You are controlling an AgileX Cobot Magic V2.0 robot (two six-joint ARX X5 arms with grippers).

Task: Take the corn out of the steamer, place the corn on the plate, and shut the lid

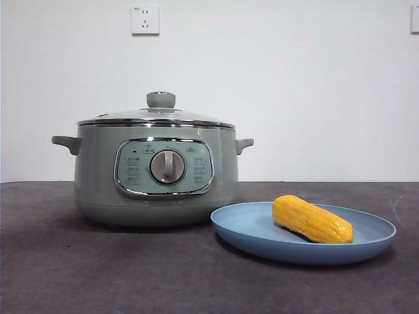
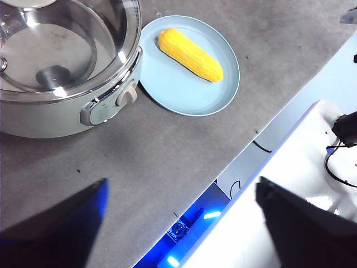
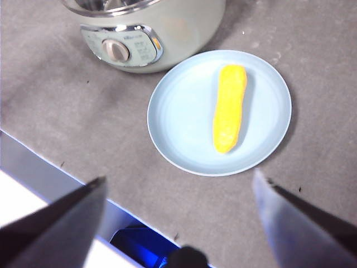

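Note:
The corn [image 1: 312, 219] [image 2: 190, 54] [image 3: 229, 107] lies on the light-blue plate [image 1: 262, 242] [image 2: 178, 92] [image 3: 178, 123], to the right of the sage-green steamer [image 1: 98, 190] [image 2: 50, 117] [image 3: 184, 28]. The glass lid [image 1: 157, 116] [image 2: 67, 39] sits on the steamer with its green knob [image 1: 160, 99] on top. My left gripper [image 2: 181, 223] hovers high above the table's near edge, open and empty. My right gripper [image 3: 178, 212] also hangs open and empty, high above the plate's near side. Neither arm appears in the front view.
The dark grey table [image 1: 98, 275] runs to a near edge [image 2: 240, 162] with white and blue-lit robot base parts [image 2: 312, 167] below it. A wall socket [image 1: 145, 19] is on the white wall behind the steamer.

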